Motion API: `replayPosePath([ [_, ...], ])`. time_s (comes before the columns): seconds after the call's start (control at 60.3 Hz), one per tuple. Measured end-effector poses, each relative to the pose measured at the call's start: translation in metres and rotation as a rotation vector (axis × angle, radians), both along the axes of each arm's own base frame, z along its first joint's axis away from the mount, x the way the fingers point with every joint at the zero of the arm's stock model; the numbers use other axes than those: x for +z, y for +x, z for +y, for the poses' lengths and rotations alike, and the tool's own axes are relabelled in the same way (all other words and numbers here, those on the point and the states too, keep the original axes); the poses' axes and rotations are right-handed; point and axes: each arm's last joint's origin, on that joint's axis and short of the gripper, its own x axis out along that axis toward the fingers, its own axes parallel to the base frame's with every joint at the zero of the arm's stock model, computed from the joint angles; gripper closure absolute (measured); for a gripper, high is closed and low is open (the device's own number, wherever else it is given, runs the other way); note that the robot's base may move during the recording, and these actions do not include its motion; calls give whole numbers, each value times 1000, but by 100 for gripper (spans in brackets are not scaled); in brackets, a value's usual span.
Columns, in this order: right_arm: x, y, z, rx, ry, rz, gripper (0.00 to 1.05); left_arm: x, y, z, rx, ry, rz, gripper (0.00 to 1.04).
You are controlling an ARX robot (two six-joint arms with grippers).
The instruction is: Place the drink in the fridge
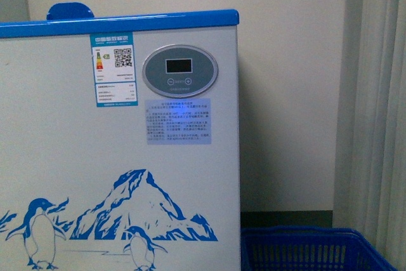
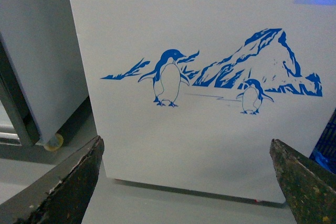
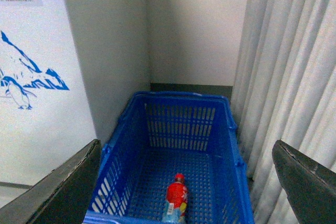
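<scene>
The drink (image 3: 177, 199), a small bottle with a red cap and red label, lies on its side on the floor of a blue mesh basket (image 3: 178, 97). My right gripper (image 3: 186, 144) hangs open in front of the basket, well clear of the bottle, with nothing between its fingers. The fridge (image 1: 120, 157) is a white chest with a blue top rim (image 1: 127, 23) and a penguin-and-mountain picture. My left gripper (image 2: 186, 141) is open and empty, facing the fridge's (image 2: 199, 35) front panel near the floor. From the front I see neither arm, and the fridge's lids are hidden.
The blue basket (image 1: 311, 249) stands on the floor to the right of the fridge, in a corner. A pale curtain (image 3: 289, 66) hangs close along its right side and a wall (image 3: 194, 24) is behind it. A grey cabinet (image 2: 37, 51) stands left of the fridge.
</scene>
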Motion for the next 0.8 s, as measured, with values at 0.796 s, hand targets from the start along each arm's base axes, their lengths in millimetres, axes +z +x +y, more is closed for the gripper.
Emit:
replayPosePath([
  [0.796,-39,146,28,-134,152,908,7,0,0,0,0,0,0,8],
])
